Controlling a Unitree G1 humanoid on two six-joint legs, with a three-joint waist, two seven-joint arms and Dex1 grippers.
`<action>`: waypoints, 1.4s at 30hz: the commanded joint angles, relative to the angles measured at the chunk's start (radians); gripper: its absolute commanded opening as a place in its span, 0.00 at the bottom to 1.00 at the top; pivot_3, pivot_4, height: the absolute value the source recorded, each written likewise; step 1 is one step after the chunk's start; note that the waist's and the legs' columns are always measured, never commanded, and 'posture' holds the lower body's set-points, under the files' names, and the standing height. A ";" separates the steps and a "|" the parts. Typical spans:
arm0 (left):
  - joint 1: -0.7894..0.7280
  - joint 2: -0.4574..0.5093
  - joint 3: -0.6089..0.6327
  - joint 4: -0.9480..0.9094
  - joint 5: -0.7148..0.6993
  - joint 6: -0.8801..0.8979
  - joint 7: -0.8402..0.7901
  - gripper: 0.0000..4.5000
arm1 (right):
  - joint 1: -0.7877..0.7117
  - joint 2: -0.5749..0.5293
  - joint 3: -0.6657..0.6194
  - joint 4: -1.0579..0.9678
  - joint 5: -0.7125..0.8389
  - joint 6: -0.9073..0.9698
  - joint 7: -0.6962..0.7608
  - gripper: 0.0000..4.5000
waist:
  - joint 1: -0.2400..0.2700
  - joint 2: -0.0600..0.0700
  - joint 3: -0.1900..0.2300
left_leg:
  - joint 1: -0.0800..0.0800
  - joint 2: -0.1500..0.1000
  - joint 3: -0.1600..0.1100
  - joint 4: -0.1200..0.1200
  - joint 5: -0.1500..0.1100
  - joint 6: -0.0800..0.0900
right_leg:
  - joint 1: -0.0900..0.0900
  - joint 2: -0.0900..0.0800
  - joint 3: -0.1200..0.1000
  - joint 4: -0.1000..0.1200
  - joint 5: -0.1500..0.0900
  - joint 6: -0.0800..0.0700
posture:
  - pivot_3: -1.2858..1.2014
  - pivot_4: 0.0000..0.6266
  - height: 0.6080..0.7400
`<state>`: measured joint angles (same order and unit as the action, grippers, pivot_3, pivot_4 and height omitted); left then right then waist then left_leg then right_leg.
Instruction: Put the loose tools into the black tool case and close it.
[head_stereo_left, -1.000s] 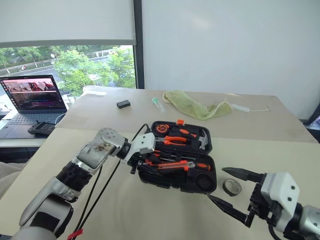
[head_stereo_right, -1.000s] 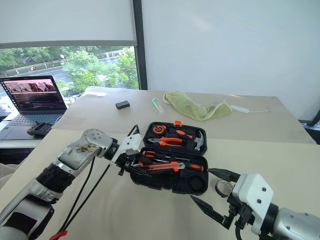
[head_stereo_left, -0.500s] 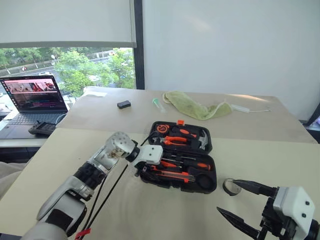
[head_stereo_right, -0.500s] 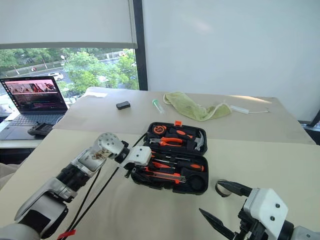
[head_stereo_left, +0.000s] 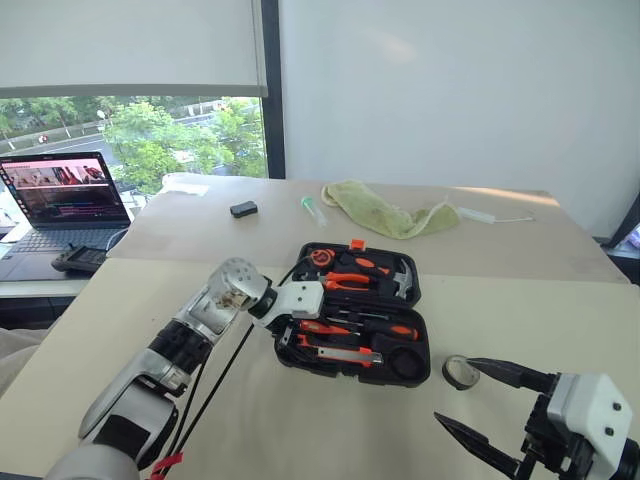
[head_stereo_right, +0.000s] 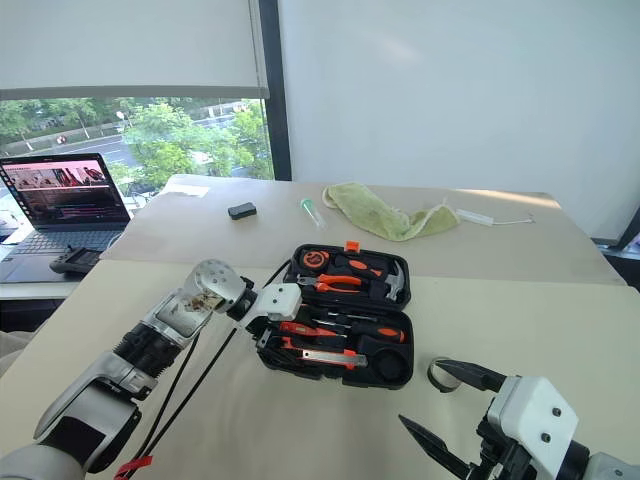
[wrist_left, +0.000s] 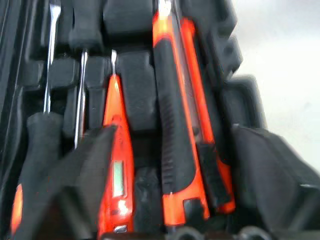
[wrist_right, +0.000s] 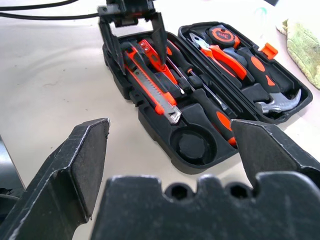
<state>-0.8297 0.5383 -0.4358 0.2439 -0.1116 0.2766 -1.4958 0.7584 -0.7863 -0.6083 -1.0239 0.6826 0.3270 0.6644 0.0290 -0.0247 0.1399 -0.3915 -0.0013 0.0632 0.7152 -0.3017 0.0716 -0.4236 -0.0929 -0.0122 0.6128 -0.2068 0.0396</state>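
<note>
In the left eye view, the black tool case (head_stereo_left: 355, 325) lies open at the centre of the frame on the pale worktop (head_stereo_left: 560, 330). Its near half already holds screwdrivers and the utility knife (head_stereo_left: 338, 353). The small dark tape roll (head_stereo_left: 461, 372) sits on the worktop just right of the case, so it remains to be packed and the lid shut. The left arm reaches in from lower left, its wrist bent, the left tool (head_stereo_left: 287, 335) over the case's left end. The right tool (head_stereo_left: 478, 401) hangs at lower right, fingers spread wide, near the roll but apart from it.

The left wrist view looks straight down at the slim red screwdriver (wrist_left: 116, 165) and the knife beside it, each in its slot, the fingers spread on either side and pinching nothing.

The right wrist view shows the round slot (wrist_right: 192, 145) still empty, and the left tool's fingers parted above the seated tools.
</note>
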 joint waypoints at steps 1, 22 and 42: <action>0.003 0.027 0.130 -0.092 -0.134 0.159 0.005 0.96 | -0.009 -0.004 -0.018 -0.023 0.011 -0.018 -0.010 1.00 | -0.003 0.000 0.000 | 0.000 0.000 0.000 0.000 0.000 0.000 | 0.000 0.000 0.000 0.000 0.000 0.000 | 0.52 0.24 1.00; 0.400 -0.153 0.103 -0.038 0.039 -0.112 0.465 0.00 | -0.077 -0.020 -0.054 -0.023 0.027 0.055 0.008 1.00 | -0.002 0.002 -0.004 | 0.005 0.000 -0.001 0.000 0.000 0.000 | 0.004 -0.003 0.001 0.000 0.001 -0.001 | 0.52 0.24 1.00; 0.385 -0.184 0.208 -0.123 -0.136 -0.053 0.481 0.00 | -0.160 -0.086 0.009 -0.006 0.037 0.280 -0.127 1.00 | 0.004 0.015 -0.024 | 0.021 0.000 0.000 -0.003 -0.001 0.002 | 0.020 -0.013 -0.001 -0.001 -0.008 -0.002 | 0.52 0.24 1.00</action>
<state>-0.4594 0.3459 -0.2854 0.2301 -0.1430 0.0889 -1.0044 0.6130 -0.8636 -0.5925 -1.0289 0.7311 0.5713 0.5637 0.0333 -0.0094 0.1161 -0.3714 -0.0015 0.0629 0.7116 -0.3029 0.0733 -0.4051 -0.1050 -0.0134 0.6123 -0.2111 0.0376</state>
